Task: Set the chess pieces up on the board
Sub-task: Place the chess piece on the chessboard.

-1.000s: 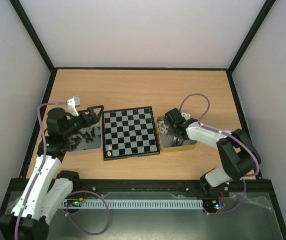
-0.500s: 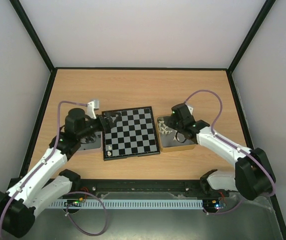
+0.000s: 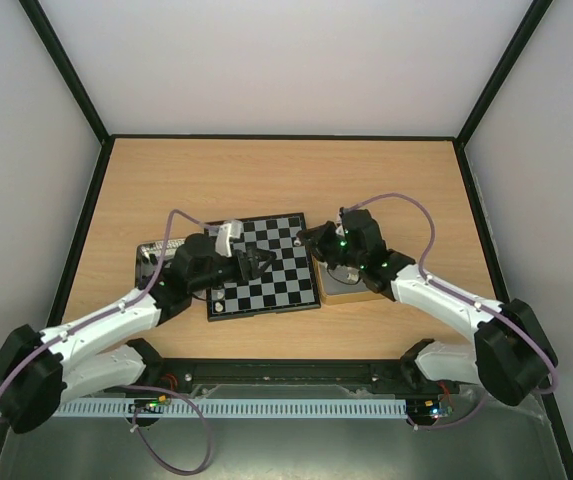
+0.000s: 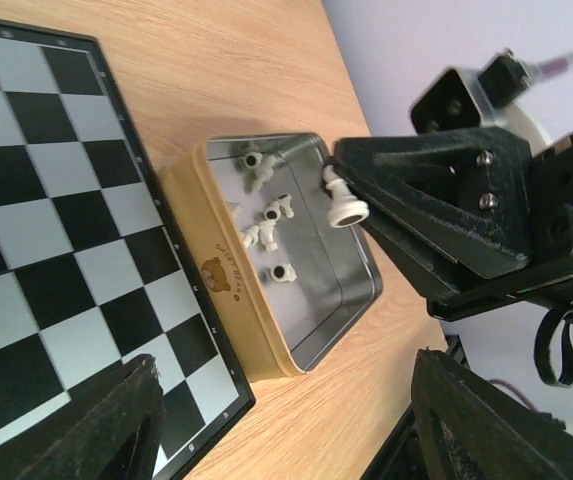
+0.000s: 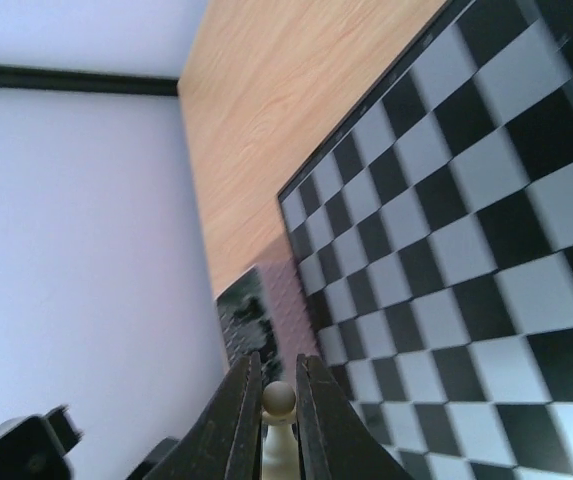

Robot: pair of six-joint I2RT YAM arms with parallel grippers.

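The board [image 3: 276,255] lies at the table's middle, also in the left wrist view [image 4: 36,220] and the right wrist view [image 5: 466,220]. My right gripper [image 3: 312,237] hovers at the board's right edge, shut on a cream-white pawn [image 5: 279,402] that also shows in the left wrist view [image 4: 345,204]. My left gripper [image 3: 257,265] hangs over the board's near half, its jaws wide apart and empty [image 4: 296,430]. Several white chess pieces [image 4: 269,222] lie in the gold tin [image 4: 228,285]. Black pieces lie in the left tin [image 5: 243,318].
The gold tin [image 3: 358,292] sits just right of the board, the dark tin [image 3: 149,258] just left of it. Two small pale pieces stand near the board's near-left corner. Black frame rails border the table.
My left arm has swung from the left tin out over the board. My right gripper has risen from the gold tin to the board's right edge with the pawn.
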